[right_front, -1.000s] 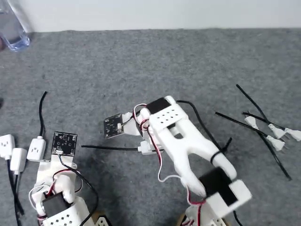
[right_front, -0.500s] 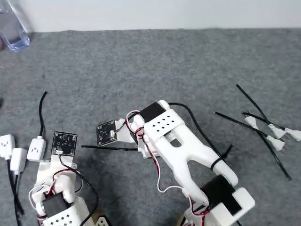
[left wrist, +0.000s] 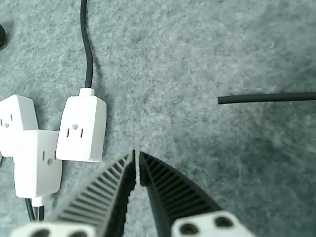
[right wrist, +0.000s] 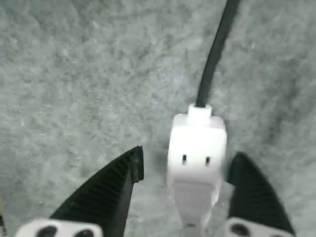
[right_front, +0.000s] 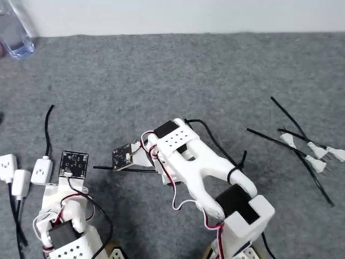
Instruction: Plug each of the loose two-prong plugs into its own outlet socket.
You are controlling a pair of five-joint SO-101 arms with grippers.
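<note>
Change: right arm (right_front: 199,167) has pulled back toward its base and swung a little to its left over the last second, so its wrist board now sits lower, right above the thin black cord (right_front: 121,169). The left arm (right_front: 64,216) has kept its place, and the plugs and sockets lie as they did.
Right claw (right wrist: 187,157): spread wide, one finger on each side of a white outlet socket (right wrist: 197,143). I cannot tell whether either finger touches it.
Socket at right claw: it lies flat on the grey bench (right_front: 161,75) near the middle, two slots facing up, with the black cord leaving its far end. A blurred white piece sits against its near end, and what that is I cannot tell.
Left claw (left wrist: 138,158): closed with its tips together and nothing between them. It sits low over the bench, just beside the nearest of the three white sockets (left wrist: 81,128).
Left sockets: the three sit in a huddle near the left edge of the bench, touching one another, two with slots up, the middle one on its side. One trails a dark lead (left wrist: 88,44) away from the claw.
Loose plugs (right_front: 312,148): several small white two-prong plugs on thin black leads that cross one another. They lie unplugged at the right side of the bench, well apart from both claws.
Clear bottle (right_front: 13,32): stands at the far left corner.
</note>
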